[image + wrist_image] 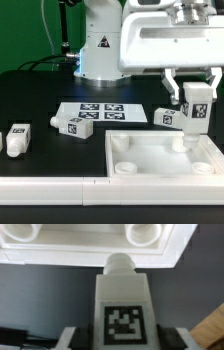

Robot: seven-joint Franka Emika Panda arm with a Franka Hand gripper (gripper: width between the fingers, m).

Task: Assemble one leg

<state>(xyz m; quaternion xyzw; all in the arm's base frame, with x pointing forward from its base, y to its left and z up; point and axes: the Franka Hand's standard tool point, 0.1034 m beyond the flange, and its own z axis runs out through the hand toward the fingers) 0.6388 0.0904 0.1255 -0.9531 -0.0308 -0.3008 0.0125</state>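
Observation:
My gripper point(193, 92) is shut on a white leg point(195, 112) with a marker tag, held upright with its peg end down. The leg hangs just above the near right corner of the large white square panel point(170, 172), over a round corner socket point(186, 143). In the wrist view the held leg point(122, 297) fills the middle, its rounded peg pointing at the panel's edge point(90, 255); dark pads point(87, 339) press on both its sides. Four more legs lie on the table, one of them point(166, 116) behind the held leg.
The marker board point(100, 113) lies flat at the middle of the black table. The robot's white base point(100, 45) stands behind it. A raised white frame edge point(60, 188) runs along the front.

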